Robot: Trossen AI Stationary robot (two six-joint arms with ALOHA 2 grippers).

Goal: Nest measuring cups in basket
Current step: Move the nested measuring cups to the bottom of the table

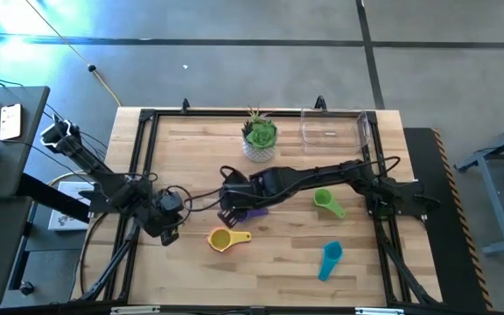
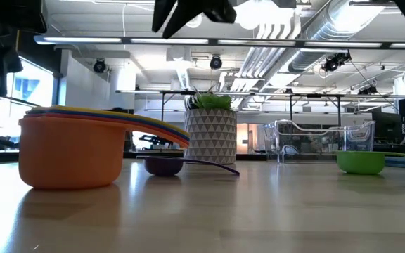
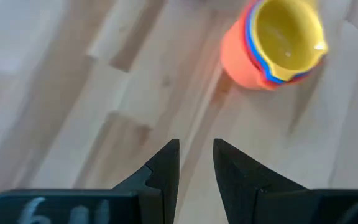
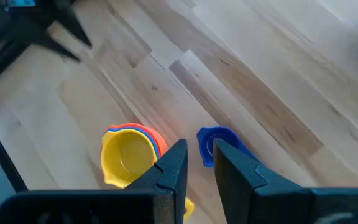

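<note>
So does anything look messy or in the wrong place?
Yes. The clear basket at the table's far edge looks empty, while the cups lie scattered on the wood: a nested stack with yellow on top, a purple cup, a green one and a teal one. Nothing looks spilled or broken.

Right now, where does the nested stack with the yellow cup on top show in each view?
High view: stack, lower centre, below the right gripper.
Low view: left foreground, orange cup outermost.
Left wrist view: upper right.
Right wrist view: lower left.
Shared landmark: the purple cup beside it.
</note>
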